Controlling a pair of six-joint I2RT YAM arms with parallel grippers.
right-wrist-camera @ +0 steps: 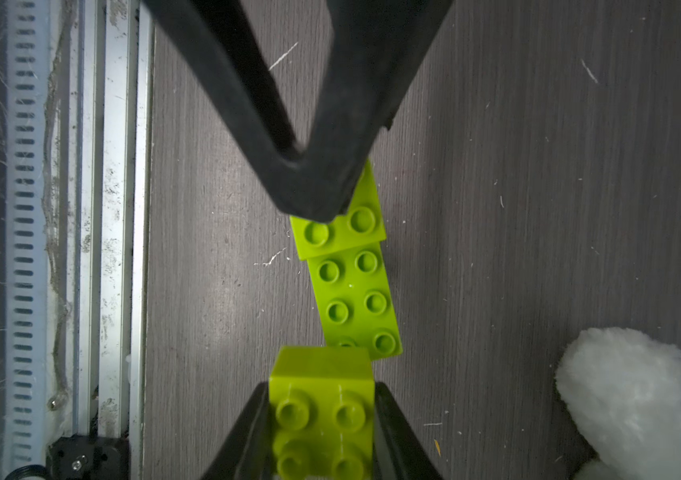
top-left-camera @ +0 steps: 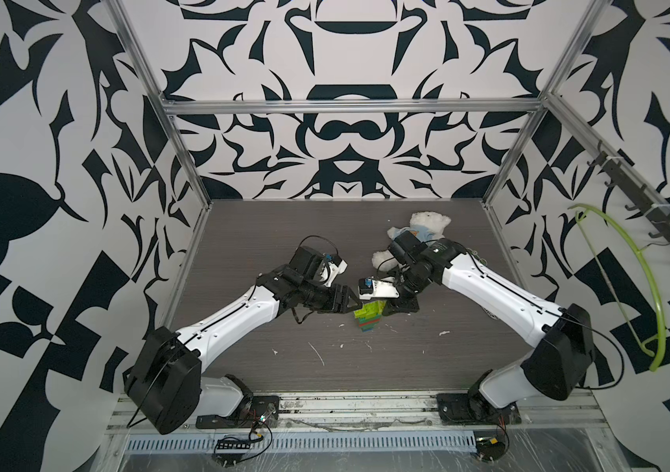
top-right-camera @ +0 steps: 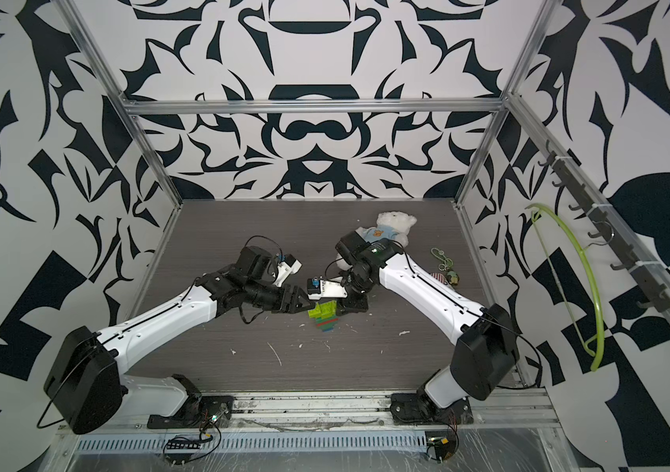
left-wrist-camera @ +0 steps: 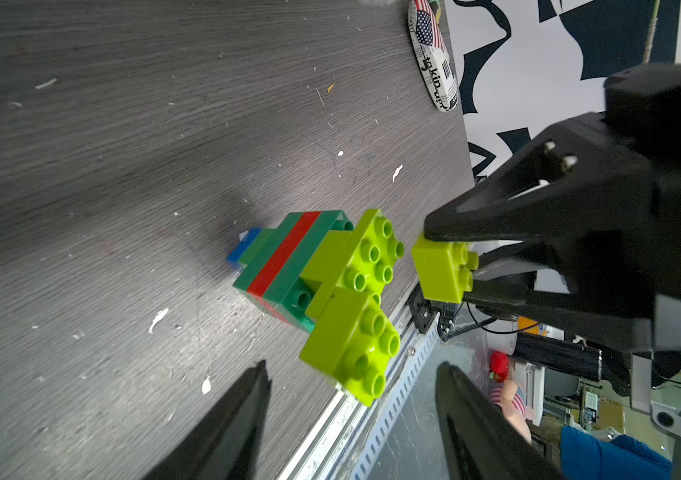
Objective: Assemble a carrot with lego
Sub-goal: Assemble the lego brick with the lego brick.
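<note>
**Hazards**
- Carrot (top-left-camera: 369, 318): lower centre of a top view, standing on the counter (top-left-camera: 284, 237) on its narrow blue tip, with one fork of the top missing. It probably topples if pressed off-centre, since nothing clamps it.
- Left pincer (left-wrist-camera: 351, 365): fingers apart, bracketing the fitted lime top brick (left-wrist-camera: 351, 349) with no visible grip, so it gives little bracing.
- Right pincer (right-wrist-camera: 322, 395): clamped on a square lime brick (left-wrist-camera: 441, 266) at the lower centre of its wrist view, just beside the free end of the oblong lime brick (right-wrist-camera: 355, 299). Skewed studs may fail to seat.

**Surroundings**
- Teddy bear (top-left-camera: 427, 229): upper centre, close behind the right arm, which might brush it.
- Oval flag badge (left-wrist-camera: 434, 58): upper right of the left wrist view, well apart.
- Nothing lies between the held brick and its seat.
</note>
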